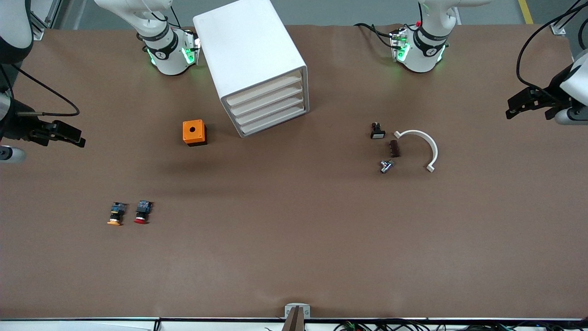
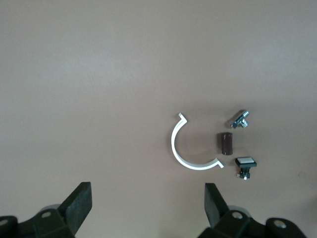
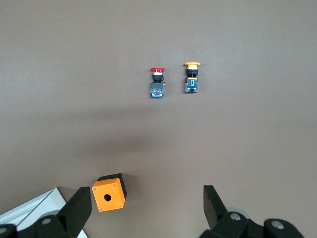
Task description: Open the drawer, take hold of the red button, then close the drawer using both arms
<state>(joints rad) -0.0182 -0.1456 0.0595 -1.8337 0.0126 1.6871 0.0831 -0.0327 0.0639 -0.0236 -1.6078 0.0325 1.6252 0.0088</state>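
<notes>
Cabinet [image 1: 257, 64]: all four drawers [image 1: 271, 110] shut, none pulled; no step of the task appears done. Left gripper [image 1: 528, 103] waits high over the left arm's end of the table, jaws wide apart, empty. Right gripper [image 1: 59, 133] hangs over the right arm's end, jaws likewise apart, empty. Red button [image 1: 143, 212] lies on the table, beside the orange-capped one [image 1: 116, 214], nearer the front camera than the orange box [image 1: 194, 133]. Opening, grabbing and closing all remain.

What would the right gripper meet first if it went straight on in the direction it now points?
Probably only bare table. The right gripper is open and points down between the orange box and the two buttons; the red button lies off that line, though depth is unclear.
</notes>
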